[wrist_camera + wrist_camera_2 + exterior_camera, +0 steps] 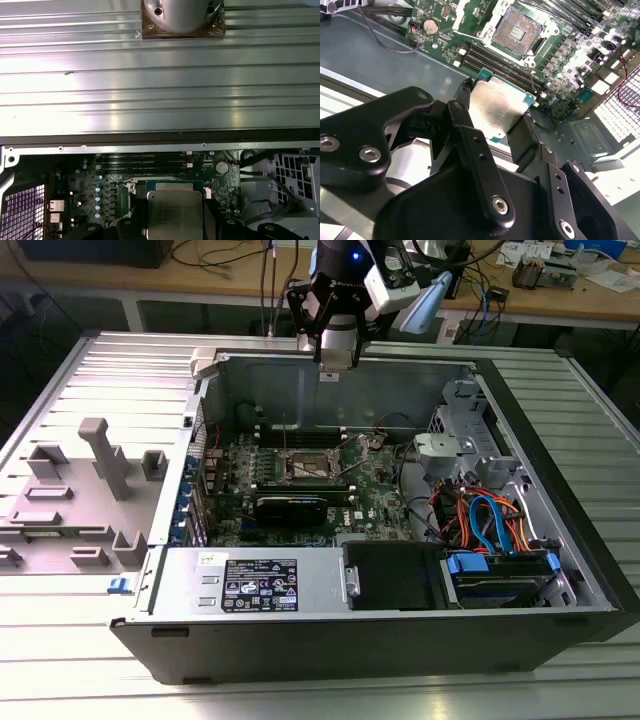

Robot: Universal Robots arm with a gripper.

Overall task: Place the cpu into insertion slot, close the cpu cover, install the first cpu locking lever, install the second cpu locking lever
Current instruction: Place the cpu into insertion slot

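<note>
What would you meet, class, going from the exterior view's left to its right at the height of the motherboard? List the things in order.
grey plastic fixture → insertion slot → orange and blue cables

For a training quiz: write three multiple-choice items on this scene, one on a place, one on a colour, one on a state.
1. Where is the cpu? A in the slot; B in the gripper; C on the motherboard.
2. Motherboard colour? A green; B red; C white.
3. The slot is: A empty; B filled; C covered.
Answers: B, the fingers clamp its edges; A, green shows between the parts; A, nothing sits in it.
</note>
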